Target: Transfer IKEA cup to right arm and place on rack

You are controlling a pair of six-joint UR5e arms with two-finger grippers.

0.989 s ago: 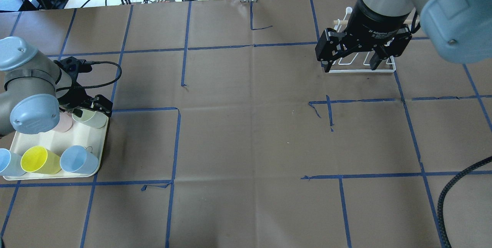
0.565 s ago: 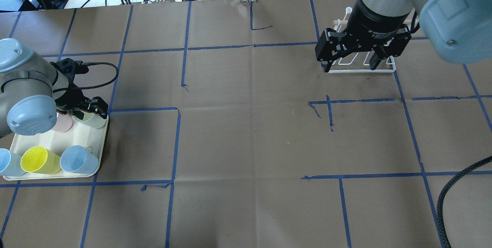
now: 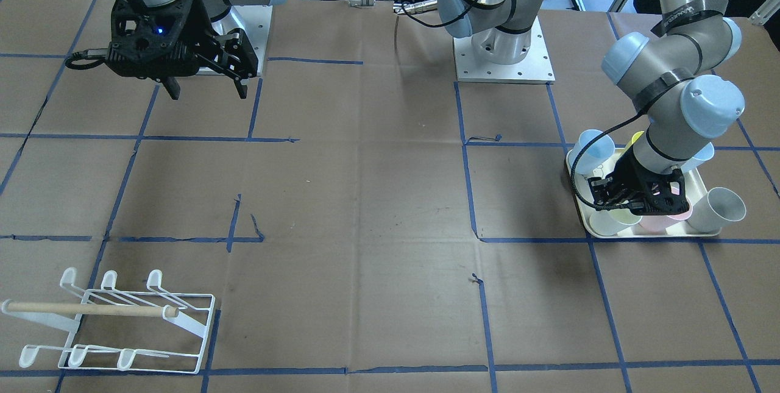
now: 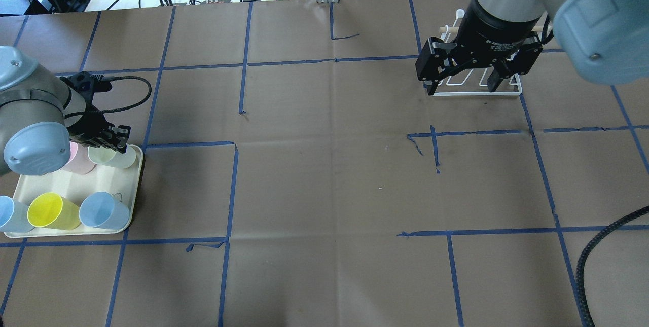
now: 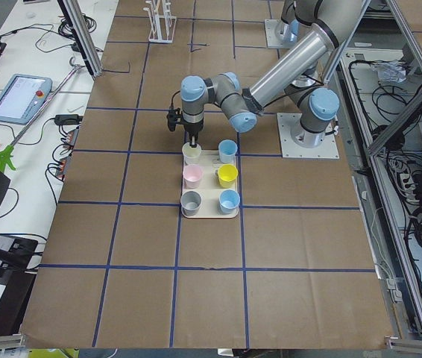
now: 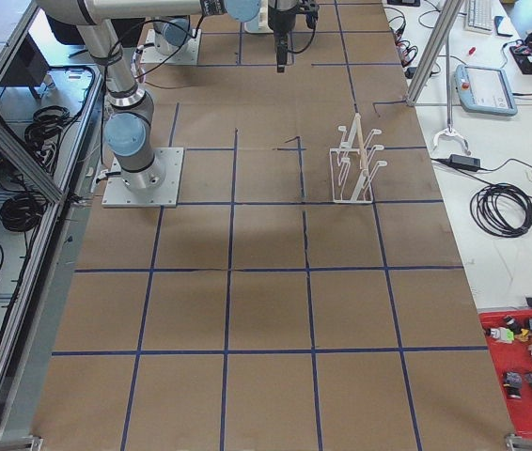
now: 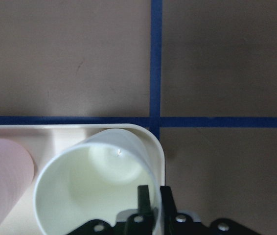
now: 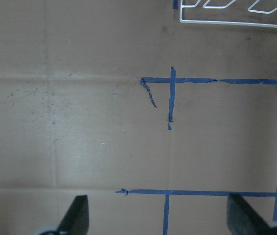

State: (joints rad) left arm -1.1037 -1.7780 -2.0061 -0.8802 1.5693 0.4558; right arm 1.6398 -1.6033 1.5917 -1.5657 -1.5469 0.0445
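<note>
The IKEA cup (image 7: 94, 186), pale green-white, stands upright at the corner of a cream tray (image 4: 76, 185). It is also seen as the cup (image 4: 114, 157) at the overhead view's left and the cup (image 3: 621, 217) at the front view's right. My left gripper (image 7: 153, 196) is shut on the cup's rim wall, one finger inside and one outside; the left gripper (image 4: 114, 139) points straight down. My right gripper (image 4: 464, 83) hangs open and empty, high above the table. The white wire rack (image 3: 122, 320) with its wooden dowel stands beyond the right gripper (image 3: 204, 85).
On the tray also stand a pink cup (image 4: 76, 159), a yellow cup (image 4: 48, 210), a blue cup (image 4: 104, 210) and another blue cup (image 4: 7, 214) at the view's edge. A grey cup (image 3: 722, 207) sits at the tray's far corner. Brown paper with blue tape lines (image 4: 334, 59) covers the table.
My left arm has barely moved over the tray corner, but its fingers have drawn together onto the pale cup's rim. The right arm has stayed still.
</note>
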